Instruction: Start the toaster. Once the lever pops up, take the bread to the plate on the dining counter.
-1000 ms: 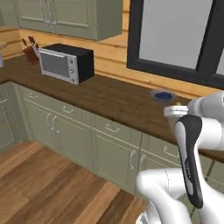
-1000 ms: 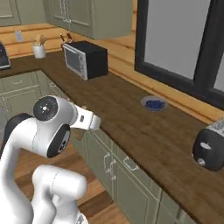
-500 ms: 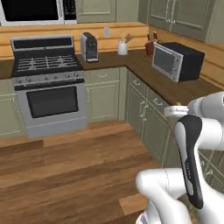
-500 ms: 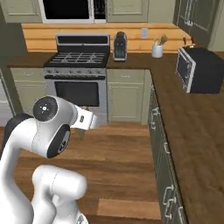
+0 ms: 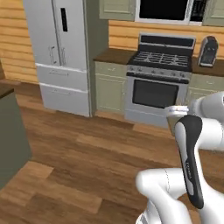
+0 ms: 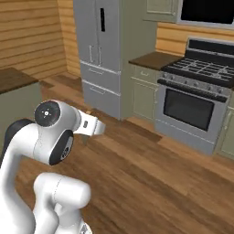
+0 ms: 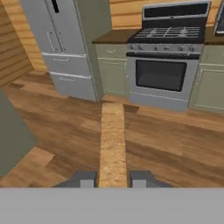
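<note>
One light tan, rough-crumbed bread slice [image 7: 113,144] is clamped edge-on between the two dark fingertips of the gripper [image 7: 113,179].
Beyond it, glossy wood-plank floor [image 7: 166,144], a steel oven range [image 7: 162,74] and a grey refrigerator [image 7: 57,43] are seen; level carriage towards the dark wood-topped dining counter [image 6: 16,78] is judged best.

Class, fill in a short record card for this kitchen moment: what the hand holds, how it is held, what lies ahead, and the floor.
held item: light tan bread slice, seen edge-on
hand: shut on the bread, one finger at each side
ahead: steel stove with dark oven window
left of stove: tall grey fridge
floor: brown wood planks
</note>
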Controlling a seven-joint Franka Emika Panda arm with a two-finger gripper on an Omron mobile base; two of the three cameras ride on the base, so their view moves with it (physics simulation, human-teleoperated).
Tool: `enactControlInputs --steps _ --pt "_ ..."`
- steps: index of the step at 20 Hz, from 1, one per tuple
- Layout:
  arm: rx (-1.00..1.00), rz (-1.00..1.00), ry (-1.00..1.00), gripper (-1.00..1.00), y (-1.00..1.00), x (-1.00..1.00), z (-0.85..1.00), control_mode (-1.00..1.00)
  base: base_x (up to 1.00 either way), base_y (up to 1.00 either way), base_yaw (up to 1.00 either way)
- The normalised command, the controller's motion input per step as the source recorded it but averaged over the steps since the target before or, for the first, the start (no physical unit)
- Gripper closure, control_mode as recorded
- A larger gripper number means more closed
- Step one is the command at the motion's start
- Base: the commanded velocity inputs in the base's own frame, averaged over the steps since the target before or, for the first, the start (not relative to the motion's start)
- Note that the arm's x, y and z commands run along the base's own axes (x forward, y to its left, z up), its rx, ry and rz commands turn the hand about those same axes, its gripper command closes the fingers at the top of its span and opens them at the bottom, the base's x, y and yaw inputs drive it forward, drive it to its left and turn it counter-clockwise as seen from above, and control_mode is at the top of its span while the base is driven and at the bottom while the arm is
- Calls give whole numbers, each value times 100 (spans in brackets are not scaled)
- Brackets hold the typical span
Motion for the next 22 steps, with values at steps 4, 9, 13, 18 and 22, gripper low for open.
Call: enactControlInputs --steps 4,9,13,18,22 --pt "0 0 0 100 0 0 0 100 0 0 100" --pt "0 0 0 100 0 0 0 100 8 0 97" --pt "0 0 0 100 0 0 0 100 75 -1 70" --pt "0 0 0 100 0 0 0 100 100 27 27" --pt "0 0 0 100 0 0 0 100 100 33 15"
